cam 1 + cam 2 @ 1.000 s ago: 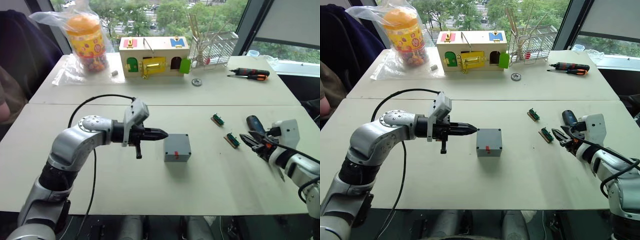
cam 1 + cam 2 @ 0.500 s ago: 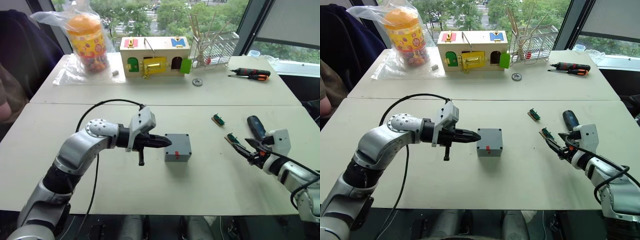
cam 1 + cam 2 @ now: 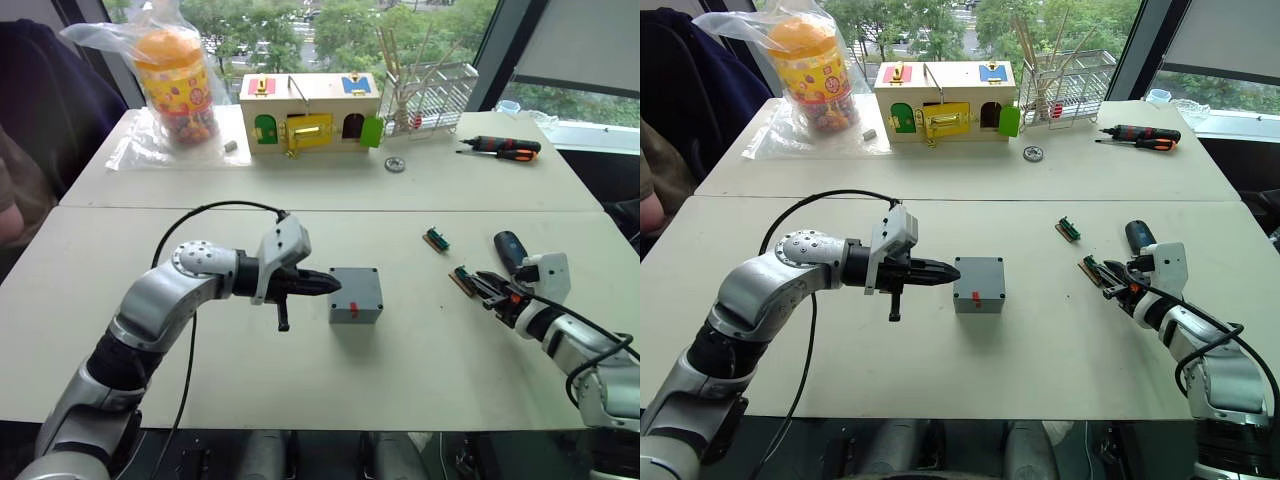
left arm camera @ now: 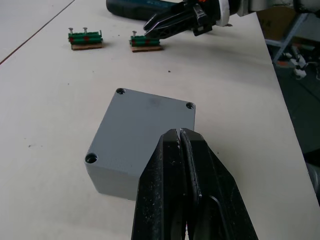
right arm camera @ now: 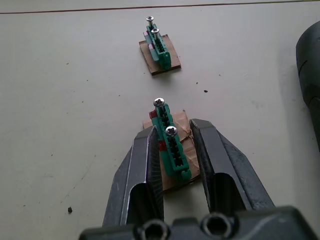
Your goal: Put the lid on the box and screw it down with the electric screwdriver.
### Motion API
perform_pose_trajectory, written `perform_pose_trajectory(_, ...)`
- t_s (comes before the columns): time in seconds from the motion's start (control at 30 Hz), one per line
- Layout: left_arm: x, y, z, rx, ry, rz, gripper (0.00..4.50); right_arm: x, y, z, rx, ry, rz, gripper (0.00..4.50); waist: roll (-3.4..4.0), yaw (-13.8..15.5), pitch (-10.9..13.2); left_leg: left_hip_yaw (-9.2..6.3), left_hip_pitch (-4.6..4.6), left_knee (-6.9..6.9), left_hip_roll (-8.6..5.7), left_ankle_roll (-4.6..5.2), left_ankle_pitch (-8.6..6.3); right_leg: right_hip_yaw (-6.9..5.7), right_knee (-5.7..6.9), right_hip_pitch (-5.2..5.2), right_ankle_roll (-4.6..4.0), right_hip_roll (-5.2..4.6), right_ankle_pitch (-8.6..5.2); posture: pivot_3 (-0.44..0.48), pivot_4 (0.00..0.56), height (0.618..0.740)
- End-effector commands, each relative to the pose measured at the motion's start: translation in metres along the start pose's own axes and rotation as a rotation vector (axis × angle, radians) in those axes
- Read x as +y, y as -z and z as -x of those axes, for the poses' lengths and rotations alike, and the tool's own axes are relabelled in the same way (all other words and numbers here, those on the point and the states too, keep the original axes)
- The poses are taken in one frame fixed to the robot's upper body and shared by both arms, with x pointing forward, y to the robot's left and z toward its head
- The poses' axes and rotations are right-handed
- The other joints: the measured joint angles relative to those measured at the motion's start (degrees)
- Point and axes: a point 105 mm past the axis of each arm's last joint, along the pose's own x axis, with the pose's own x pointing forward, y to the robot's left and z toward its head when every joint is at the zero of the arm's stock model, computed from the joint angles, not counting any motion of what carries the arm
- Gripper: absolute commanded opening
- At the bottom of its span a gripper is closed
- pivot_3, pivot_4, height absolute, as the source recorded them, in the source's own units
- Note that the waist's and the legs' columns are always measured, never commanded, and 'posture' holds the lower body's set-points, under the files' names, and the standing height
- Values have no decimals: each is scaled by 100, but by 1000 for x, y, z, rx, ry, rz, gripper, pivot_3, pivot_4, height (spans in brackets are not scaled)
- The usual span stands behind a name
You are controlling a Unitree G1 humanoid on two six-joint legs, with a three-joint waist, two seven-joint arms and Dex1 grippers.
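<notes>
The right claw (image 5: 172,145) has slid in from a moment ago, fingers now spread around the near green screw holder (image 5: 170,145), so screws look next, while the clenched left claw (image 4: 180,137) hovers over the lidded box (image 4: 142,135).

Closed left gripper (image 4: 180,134) jaws hover over the lidded box (image 4: 140,141).

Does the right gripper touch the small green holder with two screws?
Cannot tell. In the right wrist view the right gripper straddles the green screw holder, fingers close on both sides, but neither contact nor gap shows plainly.
</notes>
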Motion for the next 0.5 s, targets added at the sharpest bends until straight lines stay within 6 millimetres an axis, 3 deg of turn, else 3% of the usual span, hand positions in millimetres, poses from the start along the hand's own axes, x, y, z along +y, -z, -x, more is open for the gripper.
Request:
perform_pose_trajectory(0.03, 2, -8, 4, -18, -22, -44, 0, 0, -10, -1, -47, 8, 15, 518, 0, 4, 0, 0, 0, 0, 0, 0, 0, 0, 0, 0, 0, 0, 0, 0, 150, 706)
perform_pose_trajectory(0.1, 2, -7, 3, -17, -24, -45, 0, -1, -10, -1, -47, 10, 14, 38, 0, 1, 0, 0, 0, 0, 0, 0, 0, 0, 0, 0, 0, 0, 0, 0, 150, 706)
perform_pose_trajectory(0.3, 4, -7, 3, -16, -32, -44, 0, 0, -11, -1, -55, 11, 10, 38, 0, 1, 0, 0, 0, 0, 0, 0, 0, 0, 0, 0, 0, 0, 0, 0, 150, 706)
perform_pose_trajectory(0.5, 14, -3, 7, -11, -66, -32, 0, 1, -32, 6, -122, 11, 10, 38, 0, 0, 0, 0, 0, 0, 0, 0, 0, 0, 1, 0, 0, 0, 0, 0, 150, 706)
